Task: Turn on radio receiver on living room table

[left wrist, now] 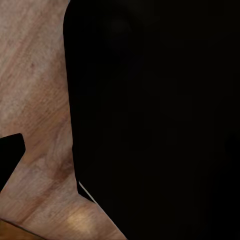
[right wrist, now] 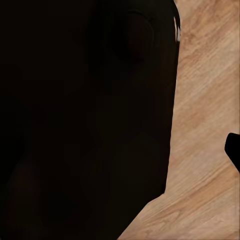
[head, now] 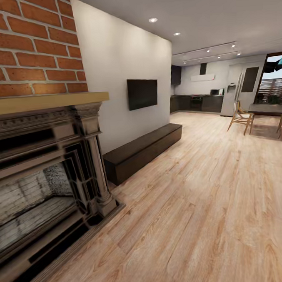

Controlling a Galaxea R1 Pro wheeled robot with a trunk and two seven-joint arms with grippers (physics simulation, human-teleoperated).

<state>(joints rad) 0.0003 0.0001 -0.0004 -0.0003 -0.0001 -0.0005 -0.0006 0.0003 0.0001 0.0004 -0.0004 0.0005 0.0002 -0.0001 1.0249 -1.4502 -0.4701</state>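
Observation:
The radio receiver and the grey-taupe table are out of view. I am on the light wood plank floor (head: pixel 195 204) of an open room. In the left wrist view a large black shape (left wrist: pixel 155 120) of my own body covers most of the picture above the floor, and a dark tip (left wrist: pixel 10 152) that may be a finger pokes in at the edge. The right wrist view is much the same, with black bulk (right wrist: pixel 85 120) and a small dark tip (right wrist: pixel 233 150) over the planks. Neither view lets me judge the jaws.
A dark fireplace (head: pixel 43 180) under a brick wall (head: pixel 30 43) stands close at the left. A low dark bench (head: pixel 143 151) runs along the white wall below a wall TV (head: pixel 142 93). A dark dining table (head: pixel 269 108) with wooden chairs (head: pixel 241 117) and a kitchen (head: pixel 197 102) lie far ahead.

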